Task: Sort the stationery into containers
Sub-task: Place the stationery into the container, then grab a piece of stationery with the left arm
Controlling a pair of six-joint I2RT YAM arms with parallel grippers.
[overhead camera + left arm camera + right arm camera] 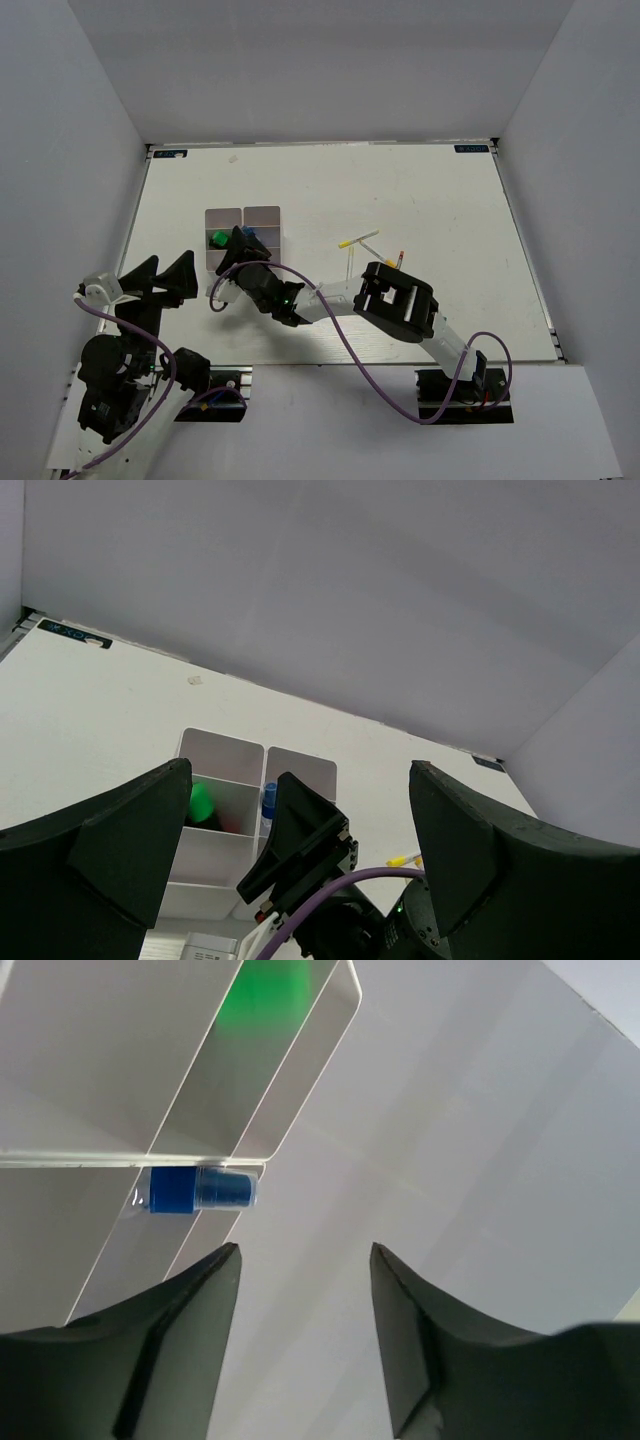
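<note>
From above, the right tool [247,240] hangs over the tray [225,218]; loose pens [358,240] lie on the surface [430,195] rightward, nearer the right arm [400,300]. Left wrist: left tool [300,770] gapes empty. Right wrist: jaws parted, blue-capped tube [200,1188] inside the tray.

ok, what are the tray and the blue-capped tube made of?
Tray: probably thin moulded plastic, white with a soft sheen. Signs are the thin even walls and rounded corners.
Tube: likely clear plastic, since the blue shows through its body. The cap is opaque blue. Looks alone can't confirm either.
</note>
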